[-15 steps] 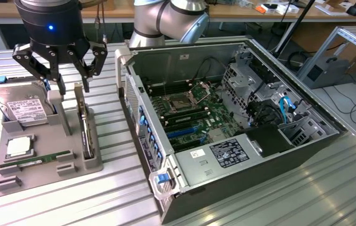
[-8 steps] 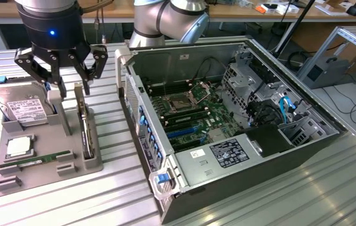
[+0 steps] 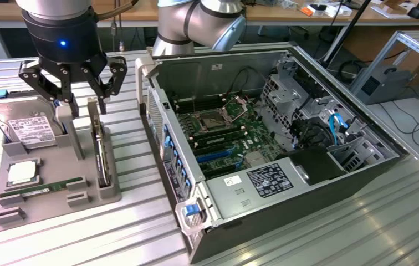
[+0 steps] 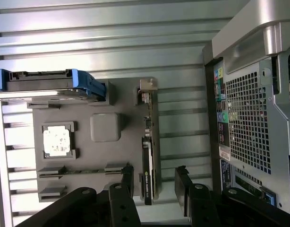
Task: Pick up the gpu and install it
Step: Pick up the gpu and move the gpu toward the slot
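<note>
1 black gripper [image 3: 82,102] hangs at the far part of the exterior view's left, over a grey holder tray [image 3: 54,166] that lies on the ribbed metal worktop [image 3: 342,233]. Its jaws are released and partly open, grasping nothing.

The gpu [image 3: 100,149] stands on its long edge in a slot along the side of the tray toward the exterior view's right. It is a thin dark card running from near to far, upright between grey posts. The jaws hover above the card, apart from it, 1 on each side of its line. In the wrist view the gripper [image 4: 154,189] shows 2 dark jaws flanking the gpu [image 4: 149,142], with a gap between the card and each. A pale metal bracket sits at the card's end toward the hard drive.

On the tray's side toward the exterior view's left, a hard drive [image 3: 25,124] with a white label stands leaning in its own cradle at the far end. Nearer lies a square silver CPU [image 3: 21,173] in a shallow pocket. Nearer again is a slim green RAM stick [image 3: 39,191] between small blocks. The wrist view shows the tray [image 4: 121,99], the hard drive [image 4: 46,82] in a blue carrier, the CPU [image 4: 56,141] and the RAM stick [image 4: 83,171].

At the exterior view's right, just beside the tray, an open computer case [image 3: 217,69] lies on its side with its motherboard [image 3: 224,138] exposed. In the wrist view the case [image 4: 249,118] shows a perforated panel.
</note>
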